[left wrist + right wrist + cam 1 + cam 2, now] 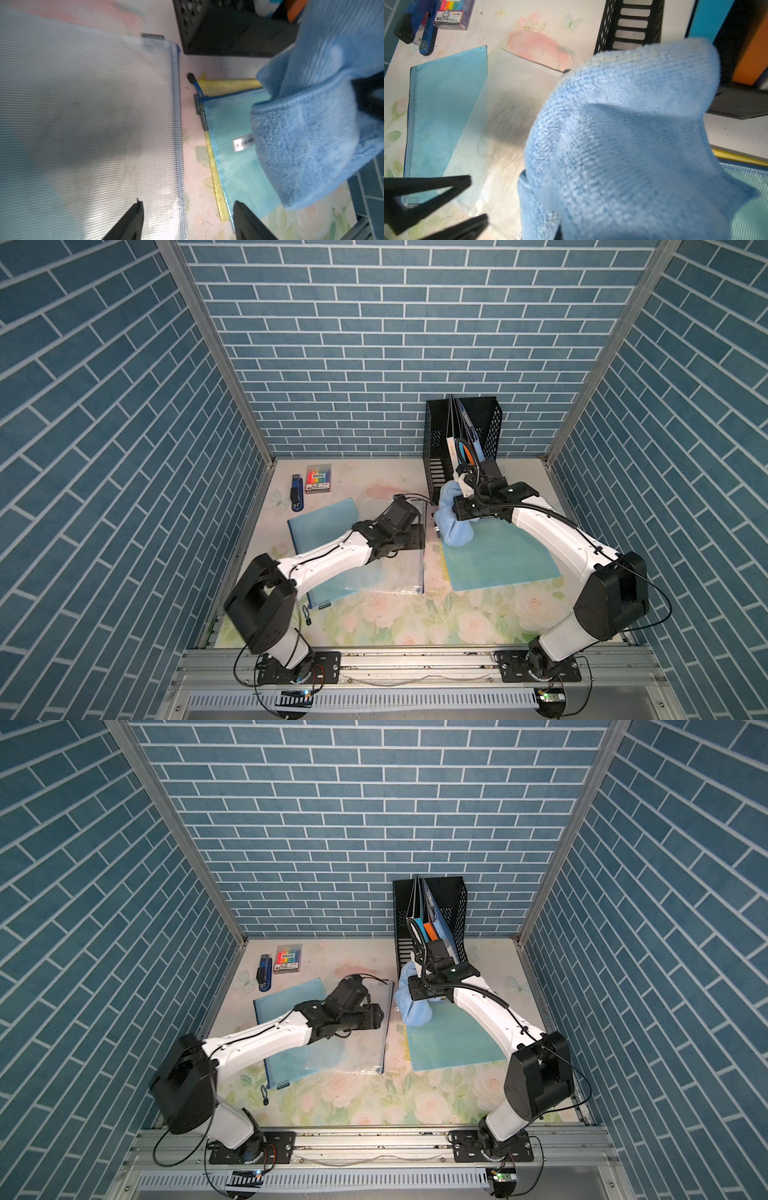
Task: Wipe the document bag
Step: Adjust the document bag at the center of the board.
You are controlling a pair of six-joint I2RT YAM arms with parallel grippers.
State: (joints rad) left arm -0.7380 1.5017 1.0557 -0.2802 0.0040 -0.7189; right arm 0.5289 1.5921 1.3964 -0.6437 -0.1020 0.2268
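Left pincer [187, 203] open, fingers spread, holding nothing, over the zip edge of the clear mesh document bag [386, 572]. That bag lies flat mid-table [415, 626], dark smudges on it, overlapping a blue bag [320, 518] toward the left edge. Right pincer [453, 512] clamped on the bunched blue cloth [455, 529], over the far corner of a teal bag [498, 564] with a yellow bag [228, 85] beneath; cloth-to-bag contact unclear. Black file rack [436, 456] at far edge; stapler [296, 493] and highlighter pack [318, 481] far-left corner.
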